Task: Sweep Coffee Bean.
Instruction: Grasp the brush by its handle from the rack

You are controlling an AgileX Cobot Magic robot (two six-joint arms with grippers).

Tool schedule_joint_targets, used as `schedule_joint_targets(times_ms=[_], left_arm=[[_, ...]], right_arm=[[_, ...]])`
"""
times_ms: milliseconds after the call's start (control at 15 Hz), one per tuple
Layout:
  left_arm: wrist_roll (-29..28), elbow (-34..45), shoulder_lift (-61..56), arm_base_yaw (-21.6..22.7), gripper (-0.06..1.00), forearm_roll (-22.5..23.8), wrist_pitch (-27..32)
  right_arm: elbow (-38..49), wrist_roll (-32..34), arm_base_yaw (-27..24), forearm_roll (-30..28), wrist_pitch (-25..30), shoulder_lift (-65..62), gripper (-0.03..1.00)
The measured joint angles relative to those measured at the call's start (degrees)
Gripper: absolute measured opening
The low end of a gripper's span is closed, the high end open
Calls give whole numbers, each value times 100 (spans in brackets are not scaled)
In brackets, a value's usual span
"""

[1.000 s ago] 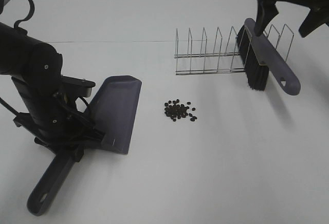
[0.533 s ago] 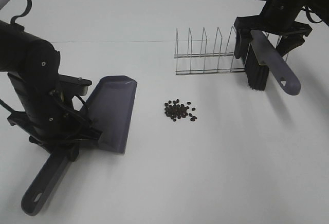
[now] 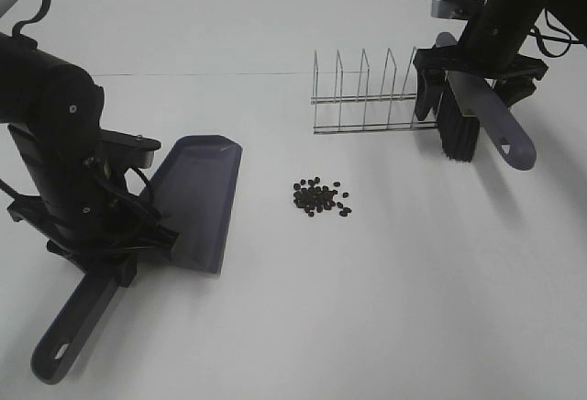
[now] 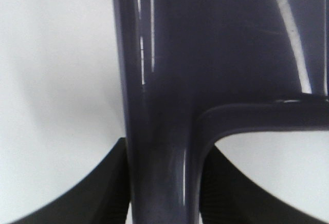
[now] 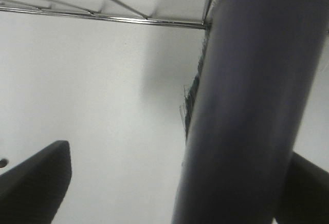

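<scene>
The coffee beans (image 3: 321, 196) lie in a small tight heap on the white table, mid-view. The grey dustpan (image 3: 197, 200) lies flat to their left, its mouth facing them. My left gripper (image 3: 115, 258) is shut on the dustpan's handle just behind the pan; the left wrist view shows the handle (image 4: 164, 147) between the two fingers. The grey brush (image 3: 477, 111) with black bristles leans in the wire rack (image 3: 367, 97) at the back right. My right gripper (image 3: 472, 88) is open and straddles the brush handle (image 5: 247, 106), with a gap at one finger.
The wire rack stands behind the beans, with the brush at its right end. The dustpan's long handle (image 3: 69, 331) reaches toward the front left. Bare white table (image 3: 413, 308) lies in front of the beans and to their right.
My right gripper has come down from above the rack and now straddles the brush. My left arm has shifted the dustpan slightly left. The beans have not moved.
</scene>
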Motion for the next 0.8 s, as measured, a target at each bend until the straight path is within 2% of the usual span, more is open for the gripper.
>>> schedule_joint_targets(times_ms=[267,400,533,667,733,800], left_arm=[[0,0,0,0,32,0,0],[17,0,0,0,32,0,0],[74,0,0,0,32,0,0],[103,0,0,0,32,0,0],[103,0,0,0,32,0,0],[103,0,0,0,32,0,0]], right_arm=[[0,-11,0,0,0,92,85],[0,-11,0,-40,0,103,81],[0,52,0,-189,0,109,62],[0,155,0,-321,0,109,36],[0,178,-11,-476,6,115,29],[0,155,-29,-464,11,115,29]])
